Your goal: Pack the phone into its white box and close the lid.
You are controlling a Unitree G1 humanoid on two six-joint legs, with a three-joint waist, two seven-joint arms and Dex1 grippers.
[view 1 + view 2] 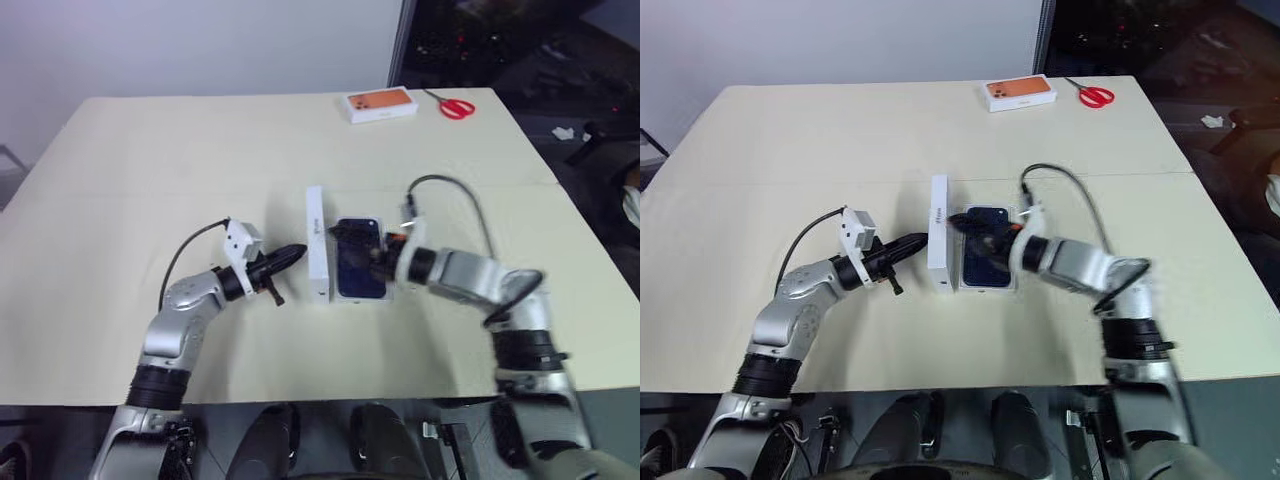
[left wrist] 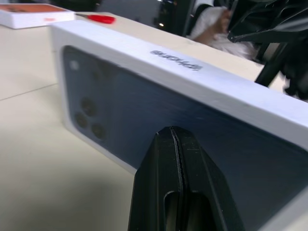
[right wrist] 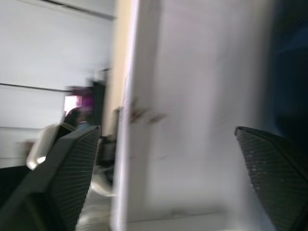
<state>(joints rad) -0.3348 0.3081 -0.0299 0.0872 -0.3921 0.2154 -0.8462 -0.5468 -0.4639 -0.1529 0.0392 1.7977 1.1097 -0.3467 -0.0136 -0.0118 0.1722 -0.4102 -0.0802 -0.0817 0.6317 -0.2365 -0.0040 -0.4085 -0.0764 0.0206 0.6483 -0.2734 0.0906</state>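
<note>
Two grippers flanking standing lid (image 1: 317,243): left gripper (image 1: 292,257) pinched shut, tip nearing its printed face; right gripper (image 1: 385,256) gaping wide beside phone (image 1: 360,260) lying in white box (image 1: 398,290); lid's long axis running crosswise to both jaws.

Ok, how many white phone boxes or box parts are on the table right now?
3: the lid standing on edge mid-table beside the phone, the base holding the phone, and the orange-printed box at the far edge. The base is visible around the phone.

Both head eyes look down over the table (image 1: 150,150); wrist cameras sit close against the lid (image 2: 202,82).
</note>
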